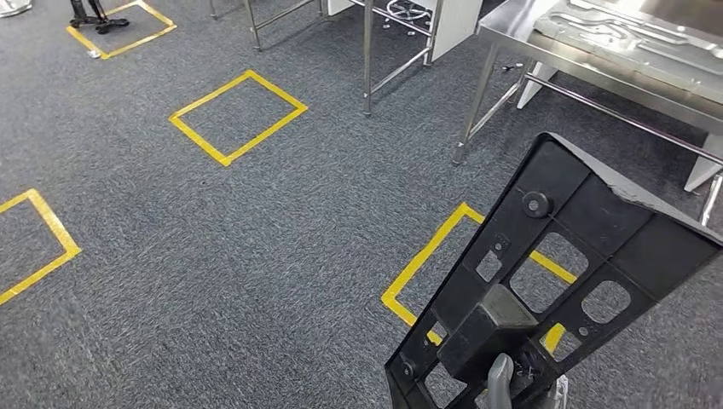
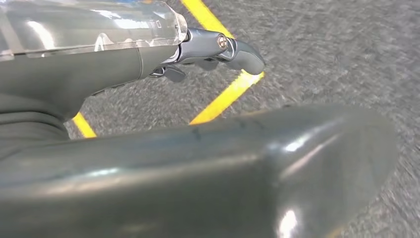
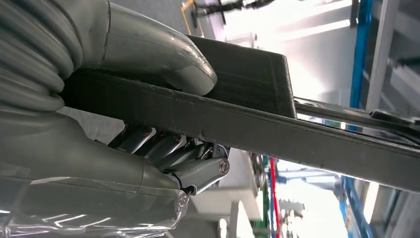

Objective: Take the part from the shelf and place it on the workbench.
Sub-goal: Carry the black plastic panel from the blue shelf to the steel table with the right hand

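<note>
Progress: the part [image 1: 563, 273], a flat black frame with cut-out windows and a raised block near its lower end, is off the shelf and in the right hand [image 1: 501, 381]. In the head view it rises from that hand, tilted up and away over the carpet [image 1: 256, 256], its far edge pointing toward the steel desk [image 1: 597, 68]. Part and desk are well apart, with floor between them. Judged from this, the pick-up is done; left to do are the approach to the desk and setting the part down. A pale moulded panel [image 1: 631, 34] already lies on the desk top.

Right hand: grasping the part. The right wrist view shows the grip close up: the thumb [image 3: 163, 54] is pressed on one face of the part [image 3: 297, 134], and the darker fingers [image 3: 163, 148] are curled against the opposite face. The head view gives only a grey sliver of the hand at the lower end of the part.

Left hand [image 2: 218, 49]: holds nothing; it hangs over the carpet and a yellow tape line [image 2: 228, 94]. Its fingers look curled in, but they are released, not clenched.

The head view alone gives the layout: the desk ahead of the right hand, and yellow tape squares [image 1: 239, 115] on the floor.
</note>
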`<state>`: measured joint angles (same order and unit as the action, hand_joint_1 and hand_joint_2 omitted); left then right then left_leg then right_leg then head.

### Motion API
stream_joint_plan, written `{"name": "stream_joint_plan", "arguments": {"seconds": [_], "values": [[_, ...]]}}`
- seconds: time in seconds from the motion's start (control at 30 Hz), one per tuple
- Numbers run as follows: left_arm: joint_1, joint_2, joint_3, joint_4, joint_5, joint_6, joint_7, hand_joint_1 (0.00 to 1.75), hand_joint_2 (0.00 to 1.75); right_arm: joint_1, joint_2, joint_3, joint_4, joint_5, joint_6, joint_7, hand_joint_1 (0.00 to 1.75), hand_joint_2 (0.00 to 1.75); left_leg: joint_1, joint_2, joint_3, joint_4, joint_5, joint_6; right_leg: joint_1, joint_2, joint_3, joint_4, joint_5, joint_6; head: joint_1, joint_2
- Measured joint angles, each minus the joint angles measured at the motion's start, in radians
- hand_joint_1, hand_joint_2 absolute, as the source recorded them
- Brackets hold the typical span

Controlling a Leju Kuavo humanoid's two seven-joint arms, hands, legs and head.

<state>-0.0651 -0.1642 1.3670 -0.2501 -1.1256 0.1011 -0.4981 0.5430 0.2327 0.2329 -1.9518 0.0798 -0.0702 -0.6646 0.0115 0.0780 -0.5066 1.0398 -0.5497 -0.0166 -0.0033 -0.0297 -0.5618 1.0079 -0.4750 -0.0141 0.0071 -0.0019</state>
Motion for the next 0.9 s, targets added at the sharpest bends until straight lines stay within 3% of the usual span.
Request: {"name": "stream_joint_plan", "arguments": {"seconds": [0.07, 0.1, 0.13, 0.17, 0.2, 0.23, 0.3, 0.37, 0.43, 0.47, 0.53, 0.6, 0.63, 0.67, 0.7, 0.73, 0.8, 0.83, 0.9], "values": [[0.002, 0.000, -0.001, 0.000, -0.005, 0.002, -0.002, 0.00, 0.00, 0.002, 0.001, 0.001, 0.000, 0.001, -0.001, 0.000, 1.75, 1.75, 0.002, -0.053, -0.052, 0.116, -0.065, -0.002, -0.003, 0.025, 0.001, -0.005, 0.004, -0.007, -0.003, 0.000], [0.004, 0.000, -0.001, 0.000, -0.007, 0.003, -0.002, 0.00, 0.00, 0.003, 0.001, 0.001, 0.000, 0.001, -0.001, 0.000, 1.75, 1.75, 0.002, -0.063, -0.084, 0.184, -0.094, -0.003, -0.002, 0.038, 0.000, -0.004, 0.005, -0.009, -0.004, 0.000], [0.006, 0.000, -0.002, 0.000, -0.009, 0.005, -0.003, 0.00, 0.00, 0.005, 0.001, 0.000, 0.000, 0.001, -0.001, 0.000, 1.75, 1.75, 0.002, -0.068, -0.111, 0.237, -0.107, -0.004, -0.002, 0.053, 0.000, -0.003, 0.005, -0.009, -0.005, 0.000], [0.007, 0.000, -0.002, 0.000, -0.011, 0.006, -0.003, 0.00, 0.00, 0.007, 0.001, 0.000, 0.000, 0.001, -0.002, 0.000, 1.75, 1.75, 0.002, -0.070, -0.122, 0.252, -0.099, -0.004, -0.001, 0.069, 0.001, -0.001, 0.005, -0.009, -0.005, 0.000], [0.008, 0.000, -0.003, 0.000, -0.012, 0.007, -0.004, 0.00, 0.00, 0.009, 0.001, 0.000, 0.000, 0.002, -0.002, 0.000, 1.75, 1.75, 0.002, -0.071, -0.115, 0.229, -0.072, -0.004, -0.001, 0.084, 0.002, 0.001, 0.004, -0.009, -0.005, 0.000], [0.008, 0.000, -0.003, 0.000, -0.013, 0.008, -0.004, 0.00, 0.00, 0.011, 0.001, 0.000, 0.000, 0.002, -0.003, 0.000, 1.75, 1.75, 0.003, -0.080, -0.093, 0.170, -0.030, -0.002, -0.002, 0.100, 0.002, 0.005, 0.002, -0.007, -0.005, 0.000], [0.008, 0.001, -0.004, 0.000, -0.014, 0.008, -0.005, 0.00, 0.00, 0.015, 0.001, -0.001, 0.000, 0.003, -0.005, 0.000, 1.75, 1.75, 0.006, -0.125, -0.043, 0.042, 0.027, 0.003, -0.003, 0.128, -0.003, 0.017, -0.002, 0.001, -0.004, 0.000], [0.007, 0.001, -0.005, 0.000, -0.014, 0.007, -0.004, 0.00, 0.00, 0.019, 0.001, -0.001, -0.001, 0.006, -0.006, -0.001, 1.75, 1.75, 0.006, -0.156, -0.024, -0.011, 0.036, 0.009, -0.004, 0.150, -0.013, 0.025, -0.003, 0.012, -0.004, 0.000], [0.005, 0.000, -0.006, 0.000, -0.014, 0.004, -0.004, 0.00, 0.00, 0.027, 0.002, -0.003, -0.003, 0.007, -0.006, -0.002, 1.75, 1.75, 0.004, -0.138, -0.022, -0.017, 0.039, 0.019, -0.007, 0.170, -0.021, 0.025, 0.001, 0.026, -0.005, 0.000], [0.003, 0.000, -0.007, 0.000, -0.015, 0.002, -0.003, 0.00, 0.00, 0.031, 0.002, -0.004, -0.005, 0.008, -0.007, -0.002, 1.75, 1.75, 0.005, -0.126, -0.019, -0.021, 0.043, 0.026, -0.007, 0.161, -0.024, 0.029, -0.002, 0.031, -0.004, 0.000], [0.003, -0.001, -0.007, 0.000, -0.017, -0.003, -0.002, 0.00, 0.00, 0.038, 0.003, -0.005, -0.011, 0.011, -0.007, -0.003, 1.75, 1.75, 0.008, -0.099, -0.017, -0.031, 0.049, 0.037, -0.004, 0.107, -0.051, 0.085, -0.039, 0.041, 0.003, 0.000], [0.007, -0.001, -0.007, 0.000, -0.021, -0.007, 0.001, 0.00, 0.00, 0.044, 0.003, -0.006, -0.017, 0.014, -0.007, -0.003, 1.75, 1.75, 0.006, -0.070, -0.017, -0.032, 0.049, 0.041, -0.005, 0.050, -0.111, 0.207, -0.103, 0.049, 0.008, 0.000], [0.008, -0.001, -0.007, 0.000, -0.023, -0.007, 0.003, 0.00, 0.00, 0.049, 0.003, -0.006, -0.019, 0.015, -0.008, -0.003, 1.75, 1.75, 0.005, -0.054, -0.017, -0.032, 0.047, 0.041, -0.007, 0.040, -0.140, 0.266, -0.124, 0.052, 0.008, 0.000], [0.009, -0.001, -0.007, 0.000, -0.024, -0.008, 0.003, 0.00, 0.00, 0.054, 0.003, -0.007, -0.021, 0.015, -0.007, -0.003, 1.75, 1.75, 0.005, -0.039, -0.016, -0.032, 0.045, 0.041, -0.009, 0.035, -0.154, 0.295, -0.127, 0.054, 0.008, 0.000], [0.009, -0.001, -0.007, 0.000, -0.025, -0.008, 0.003, 0.00, 0.00, 0.060, 0.004, -0.008, -0.023, 0.016, -0.007, -0.003, 1.75, 1.75, 0.004, -0.025, -0.014, -0.032, 0.043, 0.040, -0.010, 0.032, -0.150, 0.288, -0.112, 0.054, 0.008, 0.000], [0.007, -0.001, -0.008, 0.000, -0.026, -0.008, 0.004, 0.00, 0.00, 0.064, 0.004, -0.010, -0.025, 0.017, -0.007, -0.003, 1.75, 1.75, 0.004, -0.012, -0.011, -0.032, 0.040, 0.039, -0.010, 0.025, -0.124, 0.239, -0.080, 0.052, 0.009, 0.000], [0.006, -0.001, -0.009, 0.000, -0.027, -0.008, 0.004, 0.00, 0.00, 0.069, 0.005, -0.012, -0.032, 0.018, -0.006, -0.003, 1.75, 1.75, 0.002, 0.010, -0.001, -0.032, 0.033, 0.033, -0.004, -0.011, -0.047, 0.098, -0.020, 0.042, 0.008, 0.000], [0.005, -0.001, -0.009, 0.000, -0.028, -0.008, 0.004, 0.00, 0.00, 0.071, 0.006, -0.013, -0.036, 0.019, -0.006, -0.003, 1.75, 1.75, 0.001, 0.018, 0.004, -0.033, 0.029, 0.028, 0.001, -0.027, -0.020, 0.047, -0.005, 0.035, 0.008, 0.000], [0.003, -0.001, -0.009, 0.000, -0.030, -0.008, 0.004, 0.00, 0.00, 0.075, 0.008, -0.016, -0.043, 0.021, -0.005, -0.003, 1.75, 1.75, -0.002, 0.036, 0.011, -0.035, 0.025, 0.018, 0.009, -0.036, -0.008, 0.017, -0.005, 0.024, 0.008, 0.000]]}}
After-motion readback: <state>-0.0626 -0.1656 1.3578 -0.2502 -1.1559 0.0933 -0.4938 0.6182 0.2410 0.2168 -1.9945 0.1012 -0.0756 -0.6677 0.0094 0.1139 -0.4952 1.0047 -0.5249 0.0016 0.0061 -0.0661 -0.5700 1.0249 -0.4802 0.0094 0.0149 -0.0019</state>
